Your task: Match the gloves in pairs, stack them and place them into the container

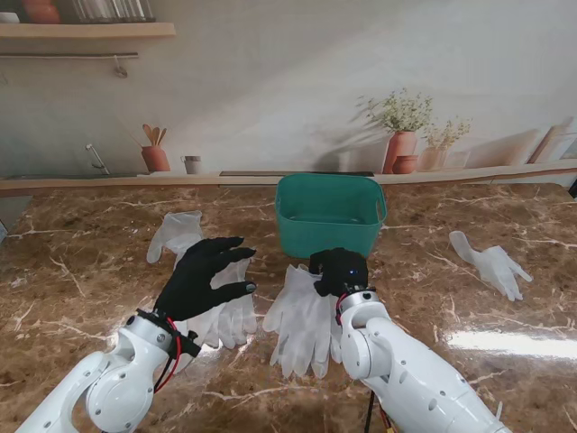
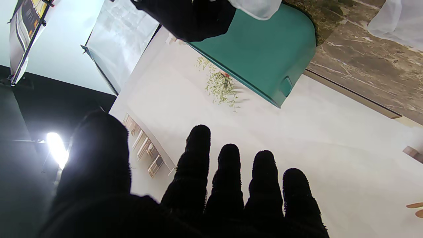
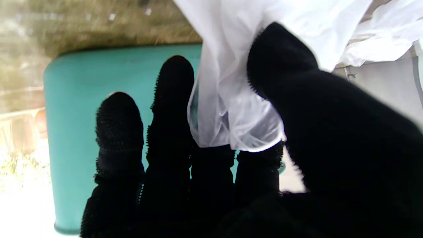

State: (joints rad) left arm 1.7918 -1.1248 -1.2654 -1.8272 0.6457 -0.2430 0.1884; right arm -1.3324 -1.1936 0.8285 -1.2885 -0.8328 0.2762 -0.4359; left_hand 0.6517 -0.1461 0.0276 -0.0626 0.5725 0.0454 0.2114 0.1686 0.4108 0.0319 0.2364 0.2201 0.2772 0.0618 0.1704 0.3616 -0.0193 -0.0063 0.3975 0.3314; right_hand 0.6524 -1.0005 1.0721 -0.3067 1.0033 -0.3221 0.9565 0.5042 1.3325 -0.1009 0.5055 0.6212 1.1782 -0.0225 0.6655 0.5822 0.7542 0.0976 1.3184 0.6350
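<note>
Your right robot hand pinches cuff of middle glove pile, just short of green container near wall. Left robot hand spread wide, holding nothing, over left gloves. Lone glove far right; bare worktop beyond both sides.

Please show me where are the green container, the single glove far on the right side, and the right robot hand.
green container (image 1: 326,236), stand view, on its front wall.
single glove (image 1: 492,262), stand view, on its palm.
right robot hand (image 1: 340,270), stand view, on its back, pinching a glove cuff.
</note>
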